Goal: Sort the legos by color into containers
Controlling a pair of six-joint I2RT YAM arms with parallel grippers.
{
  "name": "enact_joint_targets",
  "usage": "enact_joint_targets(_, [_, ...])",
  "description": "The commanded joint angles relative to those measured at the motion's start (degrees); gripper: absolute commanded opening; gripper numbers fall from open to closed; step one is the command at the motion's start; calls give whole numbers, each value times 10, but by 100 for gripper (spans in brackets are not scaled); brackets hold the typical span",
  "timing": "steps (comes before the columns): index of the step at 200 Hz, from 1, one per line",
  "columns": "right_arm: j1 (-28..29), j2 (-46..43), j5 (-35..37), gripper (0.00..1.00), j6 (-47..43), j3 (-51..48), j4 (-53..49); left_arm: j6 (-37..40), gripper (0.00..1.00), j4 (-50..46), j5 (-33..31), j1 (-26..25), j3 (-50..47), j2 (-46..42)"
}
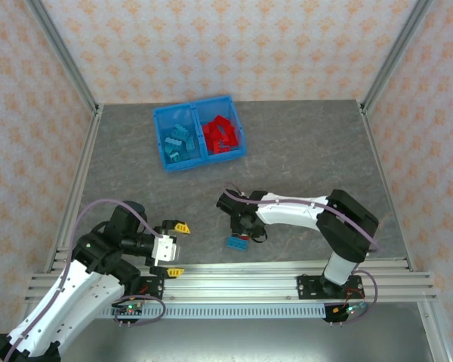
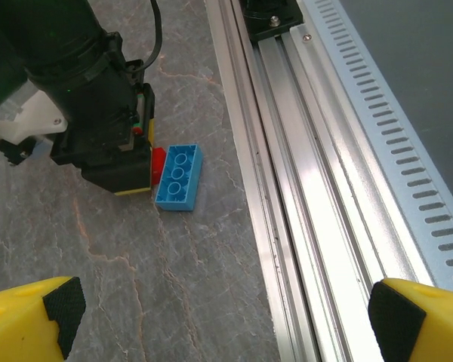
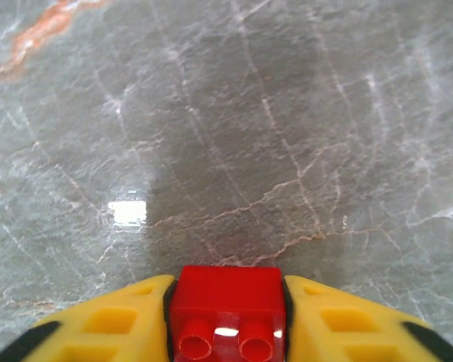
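Low in the right wrist view, the right fingers [image 3: 113, 320] clamp a red brick [image 3: 228, 298] at the surface, likely bound for the red-filled right half of the bin [image 1: 192, 105] at upper centre. A blue brick [image 2: 179, 176] lies just beside; the left fingers [image 2: 30, 313] stand apart.

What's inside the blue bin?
In the bin, teal bricks lie in the left compartment, red bricks in the right. Anything beneath those piles is covered.
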Motion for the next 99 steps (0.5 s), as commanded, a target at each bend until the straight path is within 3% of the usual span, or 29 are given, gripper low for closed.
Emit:
enact_joint_targets(1, [3, -3, 43, 29, 8, 9, -23, 9, 100, 21, 22, -1, 2, 8])
enact_joint_targets(61, [-6, -60, 139, 28, -15, 135, -74, -21, 100, 134, 50, -1, 3, 35])
enact_joint_targets(99, [-50, -37, 156, 28, -67, 230, -61, -78, 100, 283, 4, 0, -16, 62])
